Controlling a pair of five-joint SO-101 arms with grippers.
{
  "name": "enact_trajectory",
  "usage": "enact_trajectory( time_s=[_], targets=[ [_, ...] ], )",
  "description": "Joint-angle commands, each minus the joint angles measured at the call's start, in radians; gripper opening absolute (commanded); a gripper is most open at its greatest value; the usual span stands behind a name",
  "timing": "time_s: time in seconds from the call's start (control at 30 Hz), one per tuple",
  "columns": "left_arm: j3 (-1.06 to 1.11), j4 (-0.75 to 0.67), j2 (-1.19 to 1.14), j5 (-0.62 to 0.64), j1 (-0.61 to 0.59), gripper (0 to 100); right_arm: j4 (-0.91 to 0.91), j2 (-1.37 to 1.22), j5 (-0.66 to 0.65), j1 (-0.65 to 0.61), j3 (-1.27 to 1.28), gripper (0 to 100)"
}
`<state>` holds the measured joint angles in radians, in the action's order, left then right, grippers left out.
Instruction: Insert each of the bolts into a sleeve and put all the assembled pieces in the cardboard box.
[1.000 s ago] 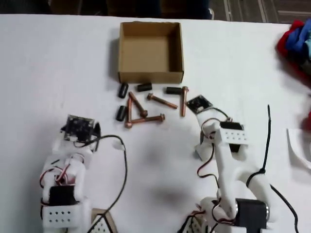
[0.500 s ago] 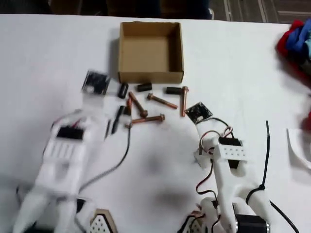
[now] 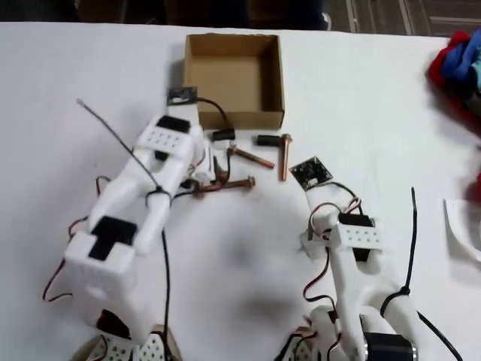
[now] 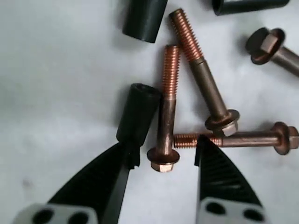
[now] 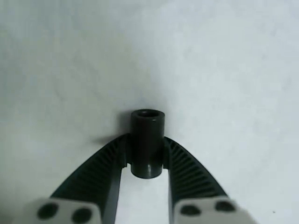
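Note:
Copper bolts and black sleeves lie loose in front of the cardboard box (image 3: 233,113), which holds nothing. My left gripper (image 4: 166,151) is open and low over the pile, its fingers either side of one bolt's (image 4: 166,116) head. A black sleeve (image 4: 138,114) lies against one finger, and another bolt (image 4: 238,138) touches the other finger's tip. In the high view the left arm (image 3: 161,162) covers part of the pile. My right gripper (image 5: 145,144) is shut on a black sleeve (image 5: 147,137) held just above the bare table, to the right of the pile.
Two sleeves (image 3: 223,135) (image 3: 267,140) and two bolts (image 3: 252,156) (image 3: 284,156) lie uncovered near the box. Coloured cloth (image 3: 455,60) and a white curved object (image 3: 458,233) sit at the right edge. There is free table between the arms.
The left arm swung from the near left of the table out over the bolt pile. The right arm drew back slightly toward the near edge, then held still.

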<state>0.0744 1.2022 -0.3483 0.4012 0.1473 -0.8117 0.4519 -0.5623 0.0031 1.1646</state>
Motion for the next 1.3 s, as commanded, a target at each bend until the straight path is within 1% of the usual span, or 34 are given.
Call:
enact_trajectory(
  time_s=[0.0, 0.3, 0.37, 0.5, 0.53, 0.6, 0.8, 0.87, 1.0, 1.17, 1.2, 1.27],
  targets=[
    [-0.137, 0.083, -0.068, 0.005, 0.017, 21, 0.018, -0.005, 0.009, 0.012, 0.000, 2.1],
    [-0.300, 0.201, -0.230, 0.005, 0.009, 21, 0.018, -0.005, 0.009, 0.012, 0.000, 2.1],
    [-0.334, 0.226, -0.255, 0.003, 0.009, 17, 0.018, -0.005, 0.009, 0.012, 0.000, 2.1],
    [-0.403, 0.270, -0.302, 0.003, 0.011, 3, 0.018, -0.005, 0.009, 0.012, 0.000, 2.1],
    [-0.420, 0.282, -0.313, 0.003, 0.011, 2, 0.018, -0.005, 0.009, 0.012, 0.000, 2.1],
    [-0.446, 0.310, -0.339, 0.003, 0.014, 3, 0.018, -0.005, 0.009, 0.012, 0.000, 2.1],
    [-0.501, 0.381, -0.410, 0.000, 0.008, 2, 0.019, -0.005, 0.009, 0.012, 0.000, 2.1],
    [-0.519, 0.400, -0.431, -0.051, 0.009, 2, 0.019, -0.005, 0.009, 0.012, 0.000, 2.1],
    [-0.556, 0.436, -0.470, -0.204, 0.014, 2, 0.019, -0.005, 0.009, 0.012, 0.000, 2.1],
    [-0.631, 0.532, -0.476, -0.473, 0.018, 2, 0.019, -0.005, 0.009, 0.012, 0.000, 2.1],
    [-0.659, 0.543, -0.468, -0.502, 0.018, 2, 0.019, -0.005, 0.009, 0.012, 0.000, 2.1],
    [-0.731, 0.575, -0.439, -0.516, 0.012, 2, 0.019, -0.005, 0.009, 0.012, 0.000, 2.1]
  ],
)
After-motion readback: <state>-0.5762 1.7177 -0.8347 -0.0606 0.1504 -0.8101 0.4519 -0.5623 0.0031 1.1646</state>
